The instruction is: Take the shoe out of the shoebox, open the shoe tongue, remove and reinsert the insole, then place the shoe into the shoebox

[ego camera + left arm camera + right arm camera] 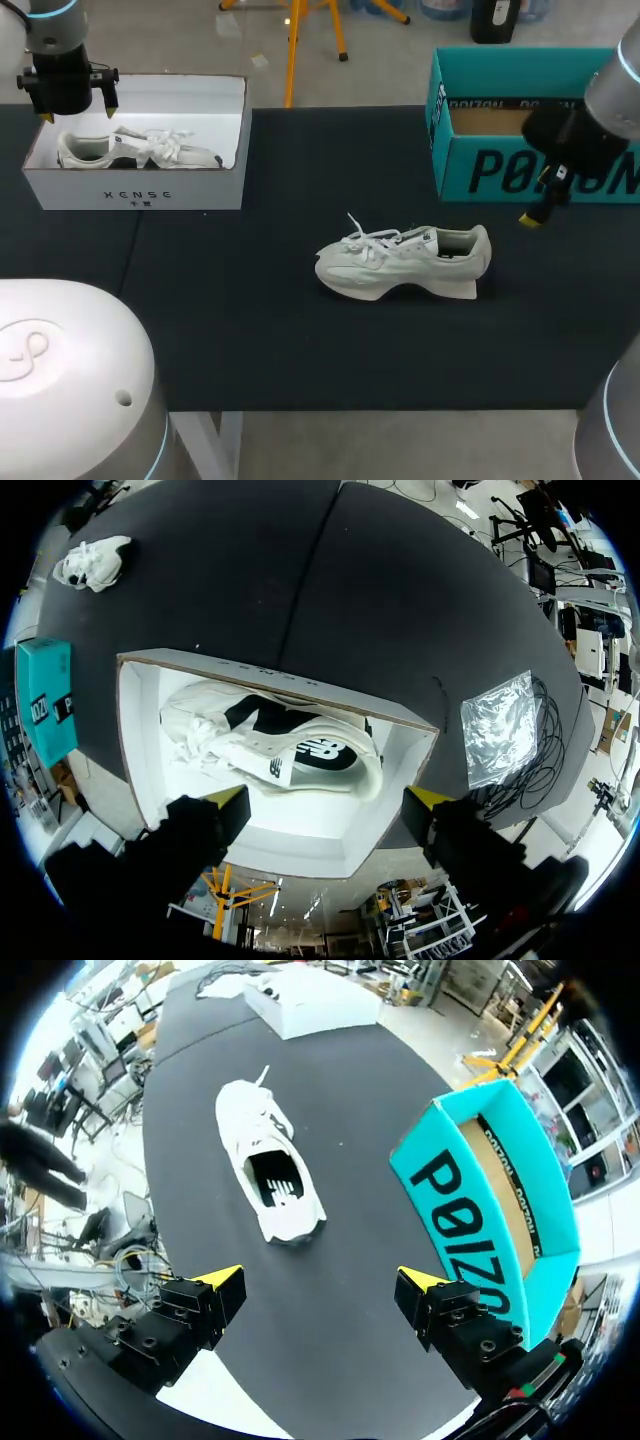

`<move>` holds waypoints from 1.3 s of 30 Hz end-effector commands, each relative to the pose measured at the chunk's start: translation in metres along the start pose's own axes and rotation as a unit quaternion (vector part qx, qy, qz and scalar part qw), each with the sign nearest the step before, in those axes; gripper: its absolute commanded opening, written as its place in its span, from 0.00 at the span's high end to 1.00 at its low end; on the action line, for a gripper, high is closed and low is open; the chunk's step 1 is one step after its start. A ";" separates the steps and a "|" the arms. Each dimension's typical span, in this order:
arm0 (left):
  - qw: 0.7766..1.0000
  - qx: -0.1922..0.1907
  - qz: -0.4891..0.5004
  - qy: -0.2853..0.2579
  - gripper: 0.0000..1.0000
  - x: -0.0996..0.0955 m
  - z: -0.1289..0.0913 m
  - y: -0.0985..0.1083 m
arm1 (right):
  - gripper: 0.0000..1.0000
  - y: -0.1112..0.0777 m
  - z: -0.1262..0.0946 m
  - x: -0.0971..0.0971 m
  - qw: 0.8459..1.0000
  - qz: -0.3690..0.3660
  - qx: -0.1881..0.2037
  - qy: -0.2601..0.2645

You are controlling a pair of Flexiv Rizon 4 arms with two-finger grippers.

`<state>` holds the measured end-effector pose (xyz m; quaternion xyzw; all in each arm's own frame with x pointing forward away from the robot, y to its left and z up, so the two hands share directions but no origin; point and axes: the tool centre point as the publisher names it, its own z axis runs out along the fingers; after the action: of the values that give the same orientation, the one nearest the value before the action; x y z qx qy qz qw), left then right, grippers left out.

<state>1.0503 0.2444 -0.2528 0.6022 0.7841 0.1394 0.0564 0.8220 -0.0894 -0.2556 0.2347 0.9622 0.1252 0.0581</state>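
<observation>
While the left gripper (78,112) hangs directly over the white shoebox (140,190), seemingly lined up to lift the boxed sneaker (135,150), the head view shows a 2nd, loose sneaker (405,262). It stands on its sole mid-table, toe toward that box and heel toward the teal shoebox (500,170), beside which the right gripper (545,200) hovers.

In the left wrist view, the claw is spread wide and grasps nothing. The boxed sneaker appears to sit on its sole, white with black panels and loose laces. A clear plastic bag (500,725) lies near the box.

In the right wrist view, that claw is likewise released and empty, well above the loose sneaker. The sneaker's pale upper, white laces and dark insole show. The teal shoebox looks empty, probably awaiting it.
</observation>
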 end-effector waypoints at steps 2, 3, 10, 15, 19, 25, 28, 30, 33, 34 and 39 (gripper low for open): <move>1.000 0.000 0.000 0.001 0.00 -0.001 0.000 0.001 | 0.00 -0.004 0.001 -0.003 0.920 -0.357 -0.068 0.145; 1.000 0.000 0.000 0.001 0.00 -0.001 0.000 0.001 | 0.00 -0.004 0.001 -0.003 0.920 -0.357 -0.068 0.145; 1.000 0.000 0.000 0.001 0.00 -0.001 0.000 0.001 | 0.00 -0.004 0.001 -0.003 0.920 -0.357 -0.068 0.145; 1.000 0.000 0.000 0.001 0.00 -0.001 0.000 0.001 | 0.00 -0.023 -0.002 -0.003 0.904 -0.363 -0.145 0.175; 1.000 0.000 0.000 0.001 0.00 -0.001 0.000 0.001 | 0.00 -0.039 -0.002 -0.005 0.899 -0.358 -0.175 0.180; 1.000 0.000 0.000 0.001 0.00 -0.001 0.000 0.001 | 0.00 -0.049 0.003 -0.007 0.897 -0.353 -0.210 0.163; 1.000 0.000 0.000 0.001 0.00 -0.001 0.000 0.001 | 0.00 -0.049 0.003 -0.004 0.900 -0.350 -0.211 0.151; 1.000 0.000 0.000 0.001 0.00 -0.001 0.000 0.001 | 0.00 -0.048 0.004 -0.002 0.903 -0.339 -0.220 0.147; 1.000 0.000 0.000 0.001 0.00 -0.001 0.000 0.001 | 0.00 -0.044 -0.001 0.008 0.916 -0.316 -0.213 0.125; 1.000 0.000 0.000 0.001 0.00 -0.001 0.000 0.001 | 0.00 -0.043 -0.002 0.011 0.922 -0.304 -0.207 0.123; 1.000 0.000 0.000 0.001 0.00 -0.001 0.000 0.001 | 0.00 -0.039 -0.007 0.021 0.942 -0.263 -0.183 0.099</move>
<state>1.0503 0.2444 -0.2528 0.6022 0.7841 0.1395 0.0564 0.7986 -0.1215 -0.2651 -0.0793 0.9388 0.3350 -0.0047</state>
